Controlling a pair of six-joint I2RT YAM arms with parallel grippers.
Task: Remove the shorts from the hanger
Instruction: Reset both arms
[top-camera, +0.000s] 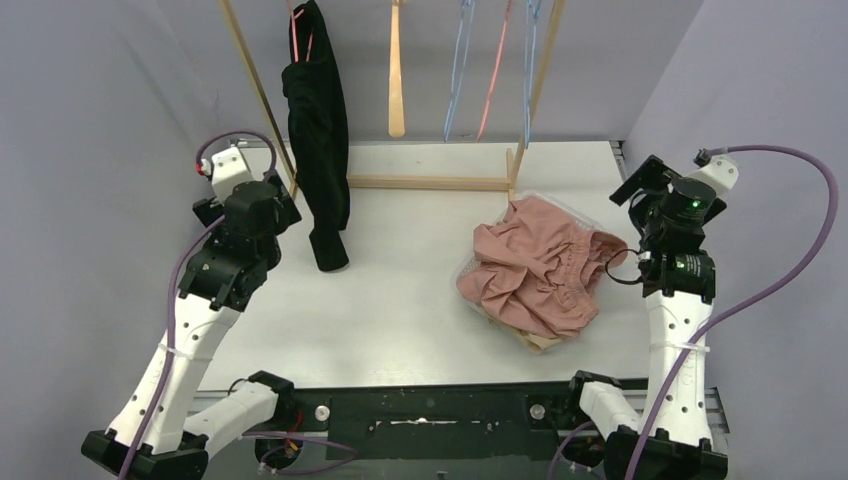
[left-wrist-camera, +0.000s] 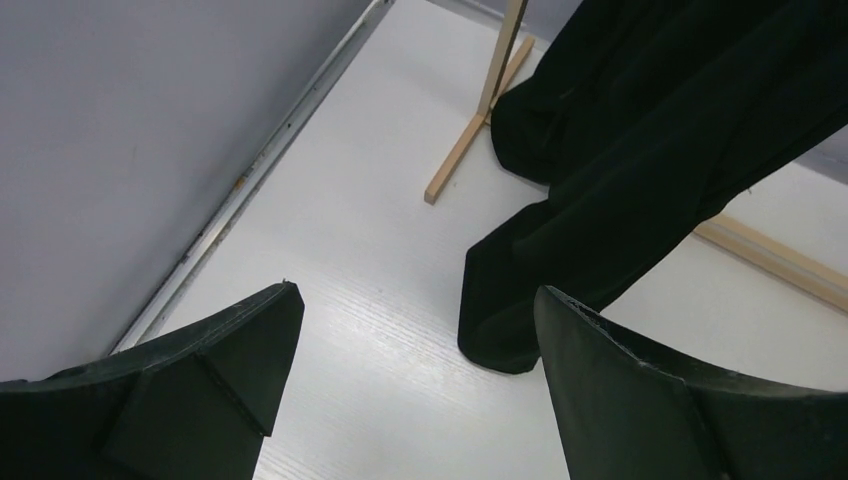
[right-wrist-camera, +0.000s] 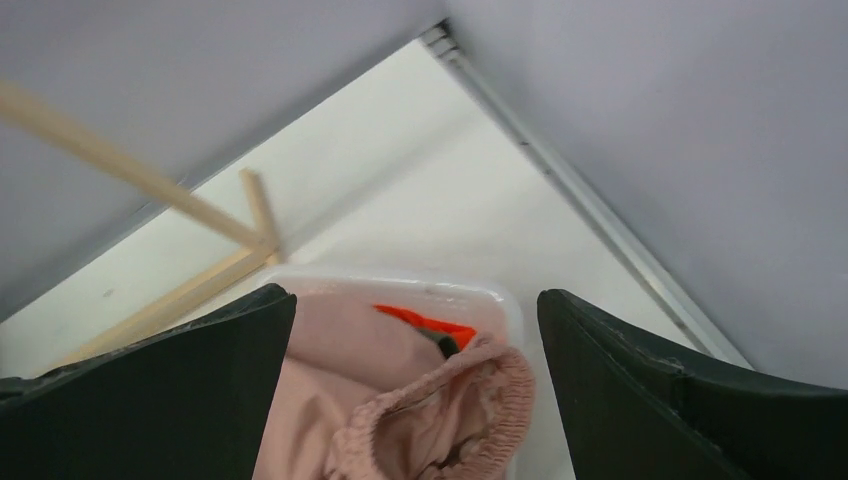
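Nearest you, on the right of the white table (top-camera: 400, 310), a clear plastic bin (right-wrist-camera: 350, 275) holds a crumpled heap of soft dusty pink shorts (top-camera: 535, 270) with a gathered waistband. A pale beige fabric edge (top-camera: 540, 342) sticks out beneath the heap on its near side. In the right wrist view, a strip of bright orange shorts (right-wrist-camera: 425, 322) shows behind the pink waistband.

Your right gripper (right-wrist-camera: 415, 295) hangs over the right side of that bin. Its jaws are spread wide and nothing is between them.

Your left gripper (left-wrist-camera: 417, 300) is on the left, above bare table, and it too is fully apart and empty. Just to its right hang very dark, near-black fabric shorts (top-camera: 318, 130). They are on a pink hanger (top-camera: 296, 35) on the light wooden rack (top-camera: 430, 183), and their lowest hem touches the tabletop.

Further right on the rack hang a wooden hanger (top-camera: 397, 80), two blue hangers (top-camera: 460, 70) and a pink-red hanger (top-camera: 495, 70), all bare.
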